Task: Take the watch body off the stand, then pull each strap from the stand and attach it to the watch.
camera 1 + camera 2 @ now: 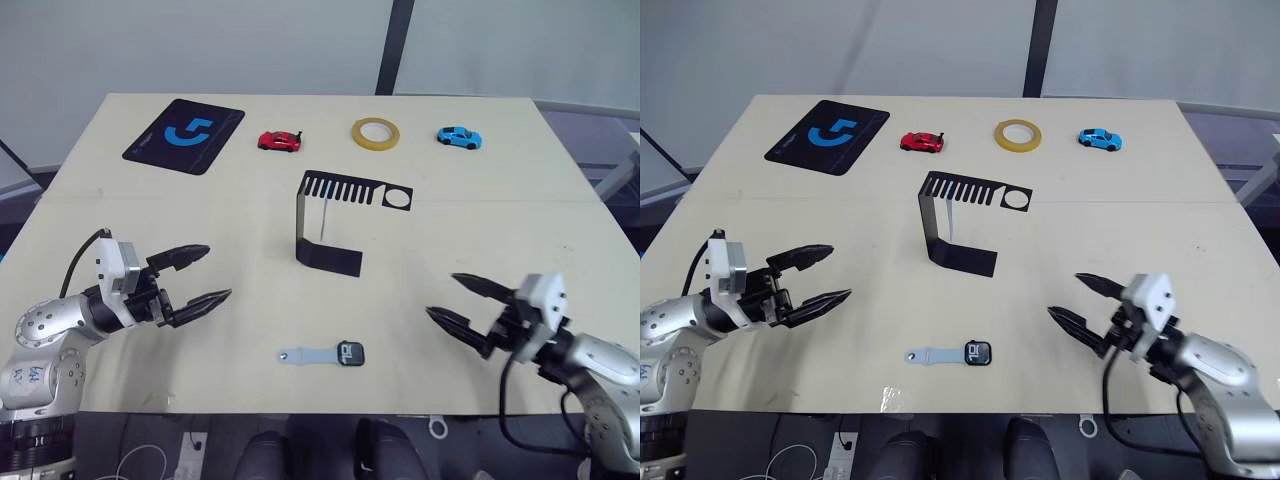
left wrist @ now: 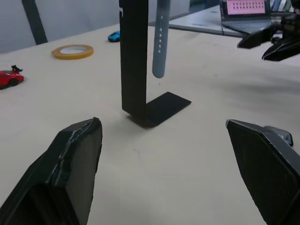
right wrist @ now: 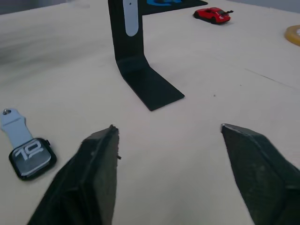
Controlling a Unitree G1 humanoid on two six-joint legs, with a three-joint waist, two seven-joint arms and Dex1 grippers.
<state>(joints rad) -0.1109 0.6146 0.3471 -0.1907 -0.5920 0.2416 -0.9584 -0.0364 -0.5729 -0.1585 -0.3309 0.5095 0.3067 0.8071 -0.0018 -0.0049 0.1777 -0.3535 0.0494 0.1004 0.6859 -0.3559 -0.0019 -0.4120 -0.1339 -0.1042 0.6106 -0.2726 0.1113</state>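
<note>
The black stand (image 1: 322, 222) rises at the table's middle. One pale blue-grey strap (image 2: 159, 43) hangs from its slotted top plate. The watch body (image 1: 350, 352) lies flat near the front edge, with the other strap (image 1: 305, 355) joined to its left side; both also show in the right wrist view, watch body (image 3: 32, 157) and strap (image 3: 16, 129). My left gripper (image 1: 215, 272) hovers open to the left of the stand, holding nothing. My right gripper (image 1: 443, 296) is open and empty too, right of the watch and lower right of the stand.
Along the back of the table lie a black mouse pad (image 1: 184, 134), a red toy car (image 1: 279, 140), a yellow tape roll (image 1: 376, 132) and a blue toy car (image 1: 459, 137). The table's front edge (image 1: 330, 412) runs just below the watch.
</note>
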